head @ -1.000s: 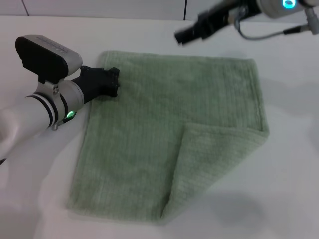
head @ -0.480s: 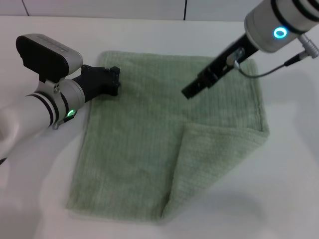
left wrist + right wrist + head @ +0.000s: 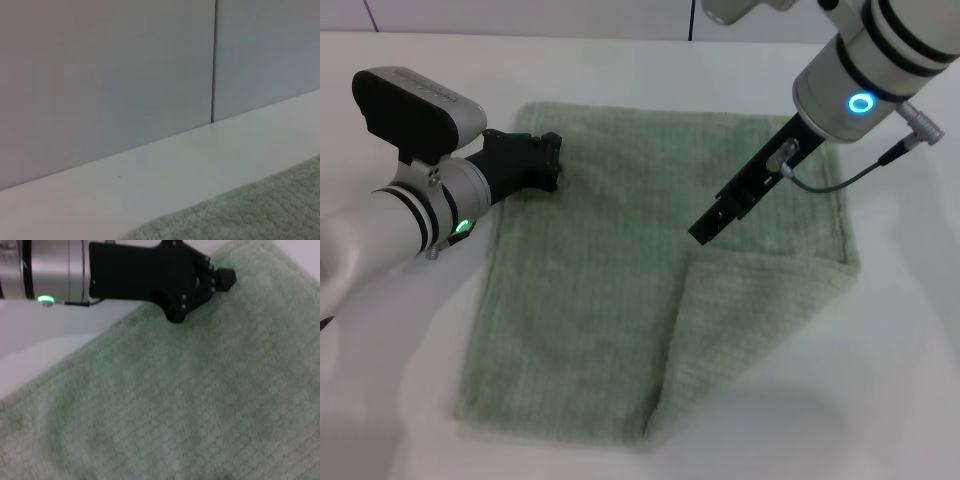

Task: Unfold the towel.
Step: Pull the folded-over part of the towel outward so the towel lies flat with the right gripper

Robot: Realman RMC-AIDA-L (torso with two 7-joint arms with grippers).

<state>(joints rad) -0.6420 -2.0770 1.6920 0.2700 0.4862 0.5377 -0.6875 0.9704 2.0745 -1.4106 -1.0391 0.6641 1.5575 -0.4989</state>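
I have the towel (image 3: 650, 270) lying flat on the white bench (image 3: 880, 380), except for its near right corner, which is folded over onto the cloth as a triangular flap (image 3: 750, 320). My left pincer (image 3: 545, 160) sits on the far left corner of the towel, apparently pinning it down; its fingers are pressed together, but I cannot tell whether they are spread or pressed together on my right pincer (image 3: 708, 230), which hangs just above the cloth at the inner tip of the flap. The main risk I see is grabbing two layers: if the right pincer comes down right at the fold's tip, it may catch the base layer along with the flap, and pulling would then bunch the whole towel instead of opening it. A shallow bite on the thick terry could also slip off mid-pull and let the flap drop back. If the left pincer's hold on the corner is light, dragging the flap toward the near right may slide the towel across the smooth bench.
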